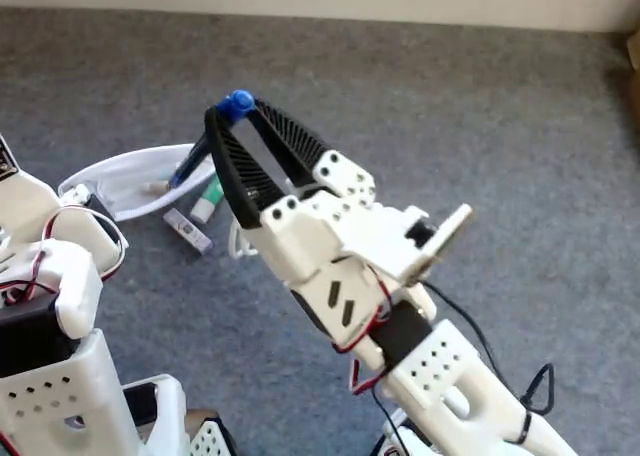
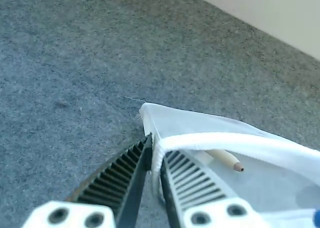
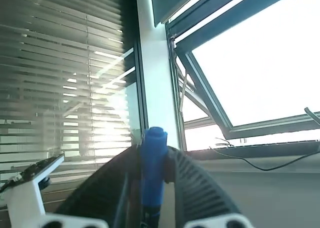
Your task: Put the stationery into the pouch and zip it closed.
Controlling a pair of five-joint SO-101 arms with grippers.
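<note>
The white pouch (image 1: 125,181) lies open on the grey carpet. My left gripper (image 2: 156,148) is shut on the rim of the pouch (image 2: 215,140) and holds its mouth open. A pencil (image 2: 225,159) lies inside. My right gripper (image 1: 236,111) is tilted upward and is shut on a blue pen (image 1: 237,103) near its cap. The pen's lower end slants down to the pouch mouth. In the right wrist view the blue pen (image 3: 152,168) stands between the black fingers of the right gripper (image 3: 152,153). A green-and-white item (image 1: 208,202) and a small grey-white block (image 1: 188,230) lie beside the pouch.
Grey carpet (image 1: 480,126) stretches free to the right and toward the back. The left arm's white body (image 1: 55,306) fills the near left corner. A pale wall base (image 1: 400,1) runs along the far edge.
</note>
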